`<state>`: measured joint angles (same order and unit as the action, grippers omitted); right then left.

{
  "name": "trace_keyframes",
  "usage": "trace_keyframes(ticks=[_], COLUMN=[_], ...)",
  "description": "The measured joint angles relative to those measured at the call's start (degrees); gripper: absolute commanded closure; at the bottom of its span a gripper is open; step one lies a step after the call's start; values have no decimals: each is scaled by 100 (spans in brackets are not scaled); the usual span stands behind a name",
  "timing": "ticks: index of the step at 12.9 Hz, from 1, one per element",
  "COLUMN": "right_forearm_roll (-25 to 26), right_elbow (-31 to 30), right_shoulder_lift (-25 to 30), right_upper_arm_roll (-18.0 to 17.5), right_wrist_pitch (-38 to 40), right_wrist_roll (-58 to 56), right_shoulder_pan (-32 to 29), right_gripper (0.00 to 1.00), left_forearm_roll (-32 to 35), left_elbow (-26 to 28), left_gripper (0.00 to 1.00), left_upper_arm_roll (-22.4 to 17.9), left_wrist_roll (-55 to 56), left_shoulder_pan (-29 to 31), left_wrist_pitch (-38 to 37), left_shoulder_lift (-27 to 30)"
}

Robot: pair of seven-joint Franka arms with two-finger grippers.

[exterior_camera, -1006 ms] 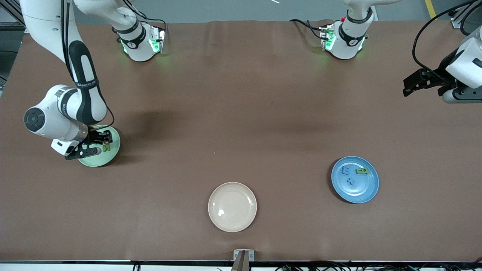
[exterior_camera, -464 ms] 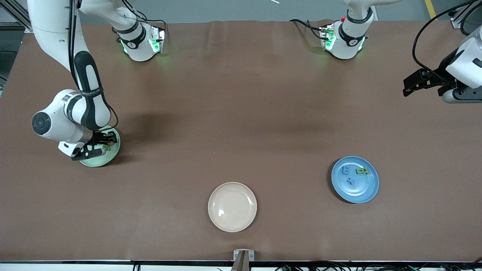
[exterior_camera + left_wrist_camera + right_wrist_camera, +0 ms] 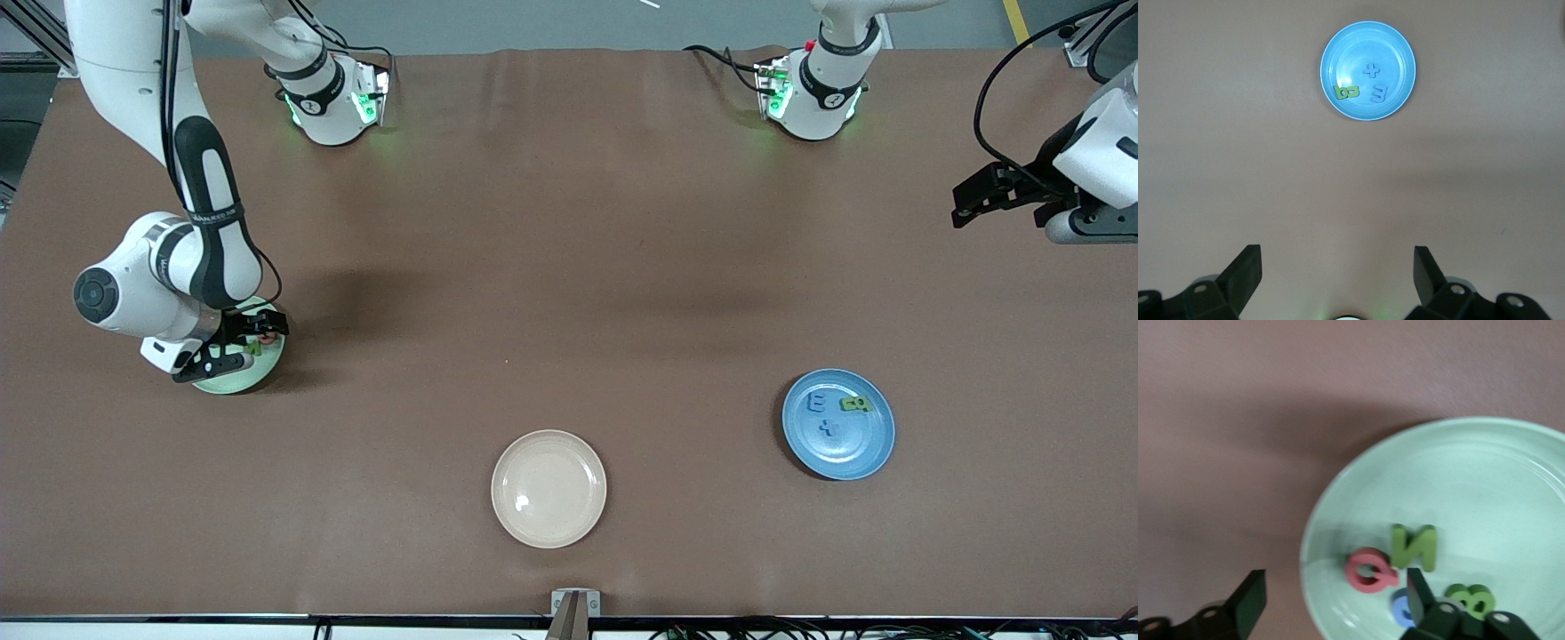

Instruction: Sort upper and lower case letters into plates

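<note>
So we've got the right pincer [image 3: 1331, 600] spread open over the mint green plate [image 3: 233, 378] near the counter's right-arm end, letters inside. Left pincer [image 3: 1338, 273] waits open by its own edge; the blue plate [image 3: 838, 425] sits toward that end.

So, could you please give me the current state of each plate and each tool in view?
mint green plate: holds four letters, red, green, blue, green.
blue plate: holds four pieces, two blue, two green.
cream plate: nothing on it.
right tool: open, low over the mint green plate, holding nothing.
left tool: open, waiting over bare table at the left arm's end.
</note>
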<state>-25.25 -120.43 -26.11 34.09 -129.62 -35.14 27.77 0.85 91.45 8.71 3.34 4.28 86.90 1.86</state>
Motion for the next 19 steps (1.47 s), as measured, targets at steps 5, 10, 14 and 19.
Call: trace_keyframes(ticks=[5,10,14,19], right_forearm_roll=[895,1804,1979,2005], right_elbow=[165,1722,3309,3818], right_shoulder_lift=[1124,2023,2113,2091], right_upper_arm_roll=[63,69,69,72], right_wrist_pitch=[1014,3388,4610,4953], right_wrist_roll=[1730,2593,2840,3162], right_shoulder_pan=[782,964,981,1001], right_gripper=[0,0,0,0], left_forearm_roll=[0,0,0,0], left_elbow=[-2,-5,-12,-15], left_gripper=[0,0,0,0], left_upper_arm_roll=[0,1,3,3], left_wrist_roll=[0,0,0,0], left_shoulder_pan=[1,0,0,0], left_wrist_pitch=[0,0,1,1], left_shoulder_lift=[0,0,1,1])
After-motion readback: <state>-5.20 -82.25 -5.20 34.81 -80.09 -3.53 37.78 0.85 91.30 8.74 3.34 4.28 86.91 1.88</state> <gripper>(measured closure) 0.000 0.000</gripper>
